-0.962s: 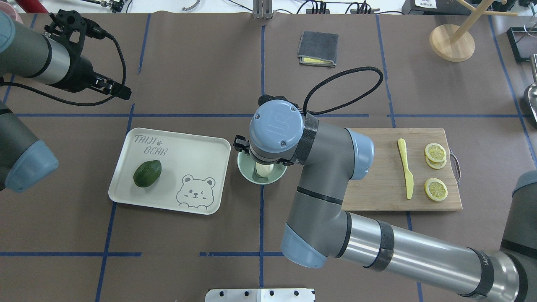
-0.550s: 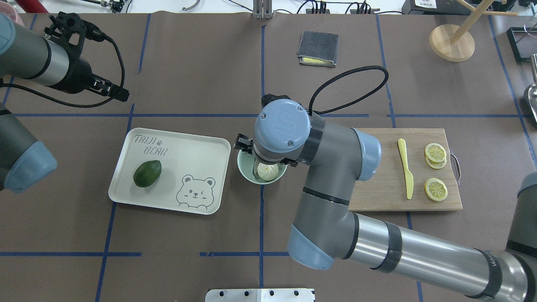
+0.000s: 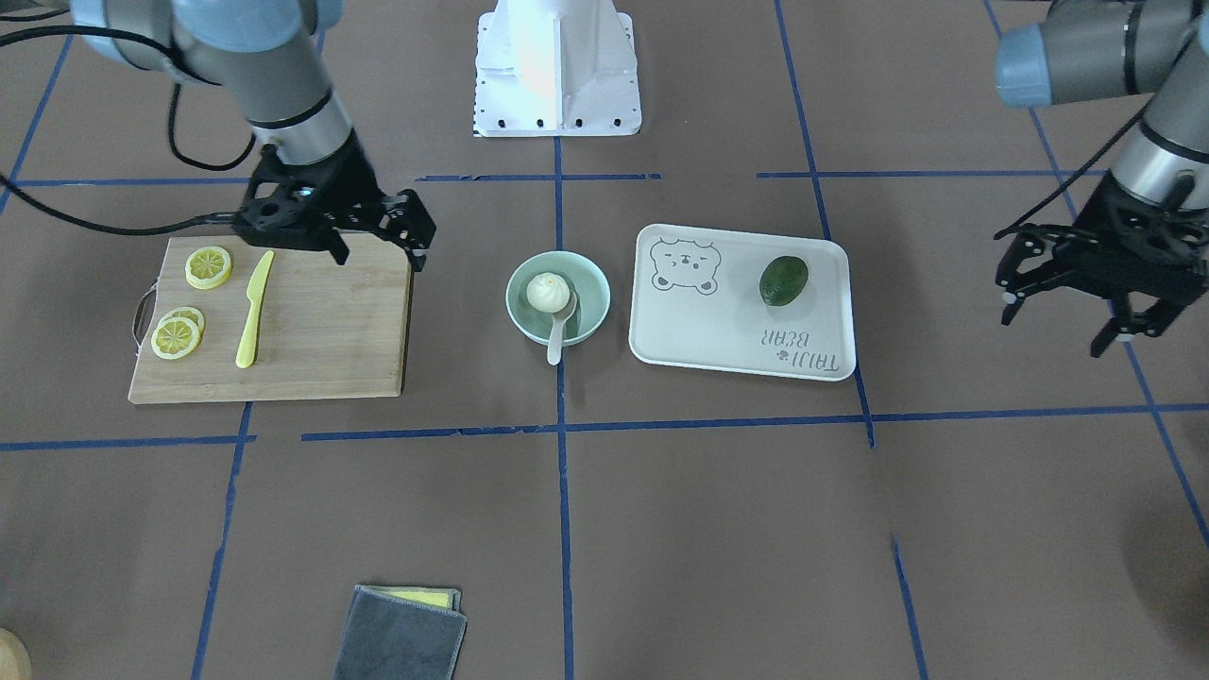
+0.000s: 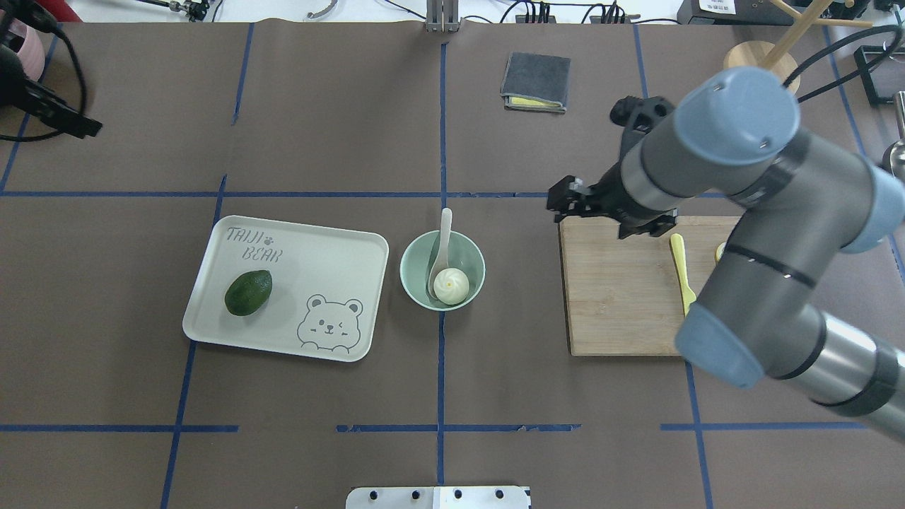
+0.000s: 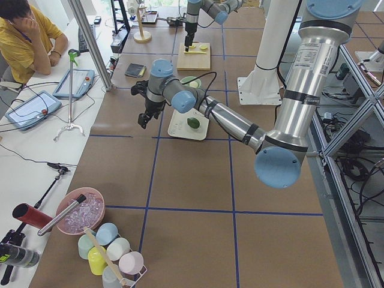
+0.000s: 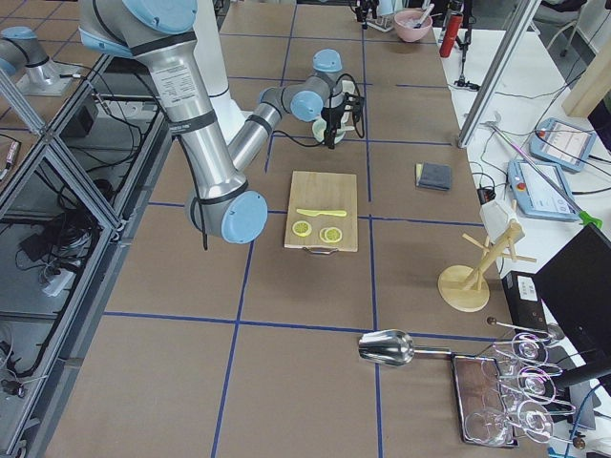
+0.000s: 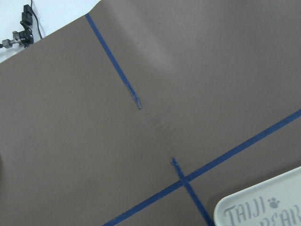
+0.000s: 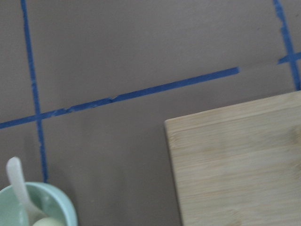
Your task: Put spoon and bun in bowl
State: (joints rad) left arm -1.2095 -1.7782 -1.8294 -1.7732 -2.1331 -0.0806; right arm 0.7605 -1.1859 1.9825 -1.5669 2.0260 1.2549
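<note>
The mint-green bowl (image 4: 408,263) stands at the table's middle. The white bun (image 4: 450,285) lies inside it. The beige spoon (image 4: 444,230) rests in the bowl beside the bun, its handle sticking out over the far rim. All three show in the front view: the bowl (image 3: 597,300), the bun (image 3: 546,291) and the spoon (image 3: 556,342). My right gripper (image 3: 378,247) is open and empty above the cutting board's corner, well clear of the bowl. My left gripper (image 3: 1053,331) is open and empty, far off at the table's left side. The right wrist view shows the bowl's rim (image 8: 66,207) and the spoon's handle (image 8: 18,181).
A beige bear-printed tray (image 4: 318,247) with a green fruit (image 4: 248,292) lies left of the bowl. A wooden cutting board (image 4: 615,297) with a yellow knife (image 4: 680,258) and lemon slices (image 3: 208,266) lies to the right. A grey cloth (image 4: 535,81) lies at the far side.
My right gripper has risen from the bowl and moved right to the cutting board's corner, leaving the bun in the bowl. My left arm has drawn back further left.
</note>
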